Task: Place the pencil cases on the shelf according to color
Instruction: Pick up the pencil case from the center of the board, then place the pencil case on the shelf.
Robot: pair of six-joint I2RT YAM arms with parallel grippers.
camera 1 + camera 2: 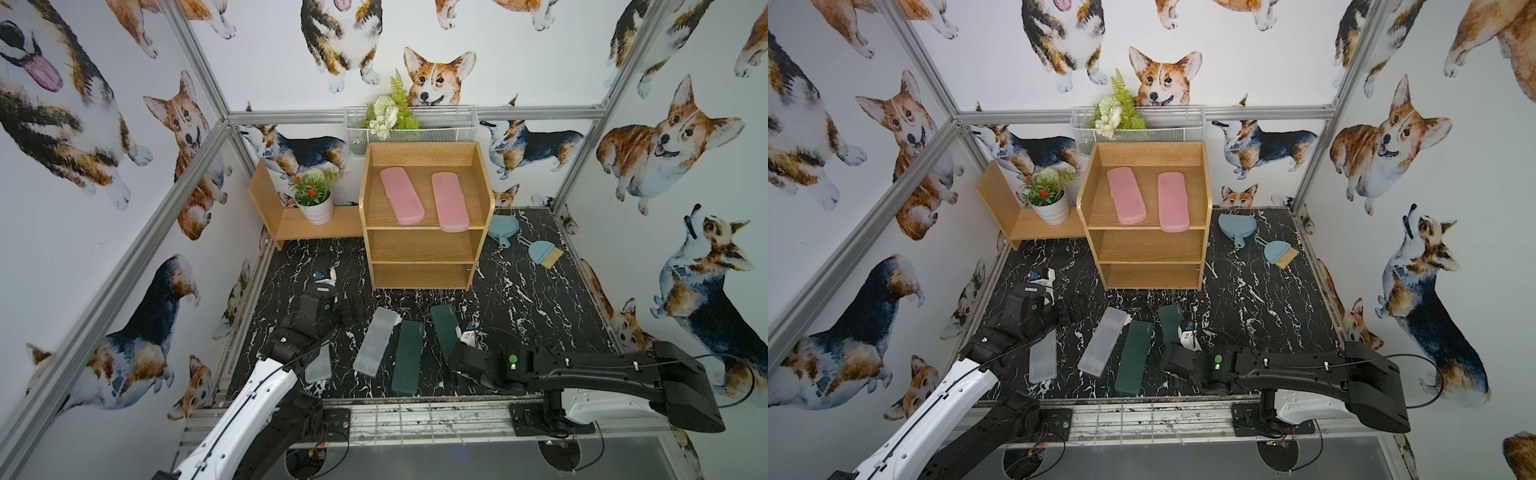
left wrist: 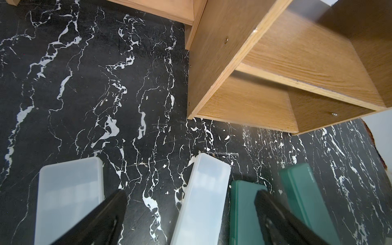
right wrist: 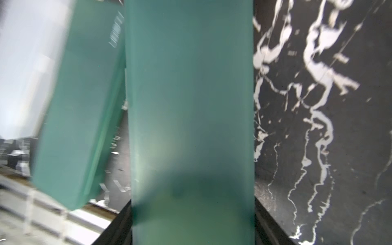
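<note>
Top views both show the black marble table [image 1: 540, 299] with the shelf [image 1: 422, 245] standing at its back, near the middle. The left arm [image 1: 257, 390] reaches in from the front left and the right arm [image 1: 602, 365] from the front right.

On the shelf's top tier the left pink case [image 1: 401, 195] and right pink case [image 1: 449, 201] lie flat, side by side, not touching.

Four more cases lie in a row on the table in front of the shelf, apart from it. From the left they are:
- the outer frosted case [image 1: 1043, 357], partly under the left arm;
- the inner frosted case [image 1: 376, 340];
- the second green case [image 1: 409, 357];
- the green case [image 1: 444, 328], which looks tilted, its near end at the right wrist.

In the right wrist view the right gripper [image 3: 192, 201] has its jaws pressed against the green case's two long edges, clamping it. The picture is blurred.

In the left wrist view the left gripper [image 2: 191, 194] hangs above the inner frosted case. Its jaws are spread wide and hold nothing.
</note>
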